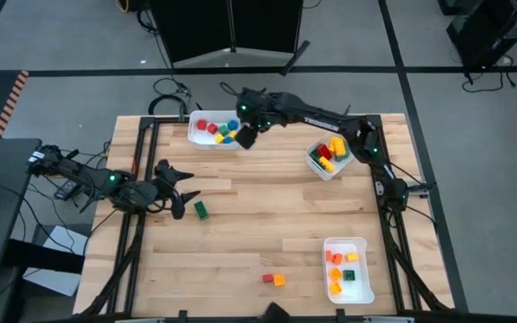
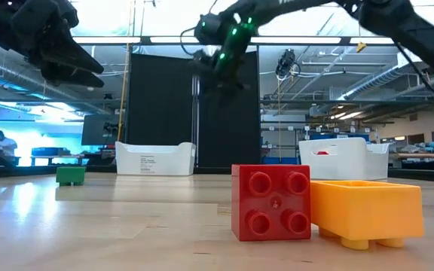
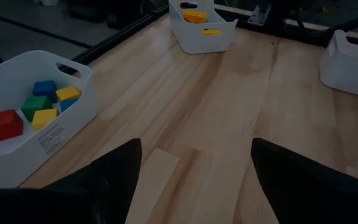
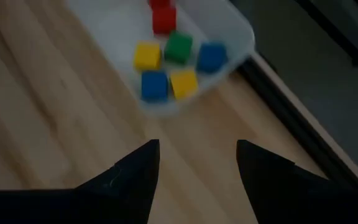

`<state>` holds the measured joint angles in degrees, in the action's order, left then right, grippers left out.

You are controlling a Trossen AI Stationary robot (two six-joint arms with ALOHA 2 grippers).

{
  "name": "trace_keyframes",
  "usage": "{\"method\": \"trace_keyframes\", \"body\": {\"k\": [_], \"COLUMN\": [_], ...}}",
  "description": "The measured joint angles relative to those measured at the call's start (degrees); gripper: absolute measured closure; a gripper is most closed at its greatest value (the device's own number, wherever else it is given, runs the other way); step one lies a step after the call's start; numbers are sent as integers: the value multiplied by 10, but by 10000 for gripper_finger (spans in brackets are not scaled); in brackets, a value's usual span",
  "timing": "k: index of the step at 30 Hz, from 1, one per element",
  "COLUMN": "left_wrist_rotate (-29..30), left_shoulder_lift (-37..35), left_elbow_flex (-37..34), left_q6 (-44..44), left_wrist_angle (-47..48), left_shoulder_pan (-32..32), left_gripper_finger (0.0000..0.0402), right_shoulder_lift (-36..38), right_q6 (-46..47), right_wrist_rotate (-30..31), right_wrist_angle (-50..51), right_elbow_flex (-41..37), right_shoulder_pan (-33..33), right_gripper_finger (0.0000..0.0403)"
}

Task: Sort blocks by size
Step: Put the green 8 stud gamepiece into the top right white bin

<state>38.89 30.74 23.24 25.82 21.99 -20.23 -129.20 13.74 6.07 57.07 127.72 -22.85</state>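
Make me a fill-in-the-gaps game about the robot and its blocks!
1. The loose block beside the left tool is coloured ____.
2. Next to the red block near the table's front edge lies an ____ block.
3. The right tool hangs open, holding ____, by the bin of small cubes.
4. The number of white bins on the table is ____.

Missing words: green; orange; nothing; three

Table (image 1: 267,215): pale wood, smooth, faintly glossy;
Bins (image 1: 348,269): white plastic, matt;
Blocks (image 2: 270,202): glossy studded plastic
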Motion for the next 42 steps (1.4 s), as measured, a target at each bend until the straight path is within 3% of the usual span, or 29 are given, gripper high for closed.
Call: {"method": "trace_keyframes", "body": {"k": [7, 19, 31, 42], "left_wrist_rotate": [0, -31, -35, -70], "left_shoulder_lift": [0, 0, 0, 4], "left_elbow_flex": [0, 0, 0, 0], "left_q6": [0, -18, -18, -50], "left_wrist_angle": [-2, -44, -33, -48], "left_shoulder_pan": [0, 0, 0, 0], "left_gripper_finger": [89, 89, 47, 44], "right_shoulder_lift": [54, 86, 90, 115], "right_q6": [29, 157, 320, 495], "right_wrist_rotate": [61, 162, 165, 149], "right_wrist_angle": [135, 209, 214, 198], "right_elbow_flex": [0, 0, -104, -194], "right_shoulder_pan": [54, 207, 330, 408], "right_gripper_finger": [178, 179, 179, 178]}}
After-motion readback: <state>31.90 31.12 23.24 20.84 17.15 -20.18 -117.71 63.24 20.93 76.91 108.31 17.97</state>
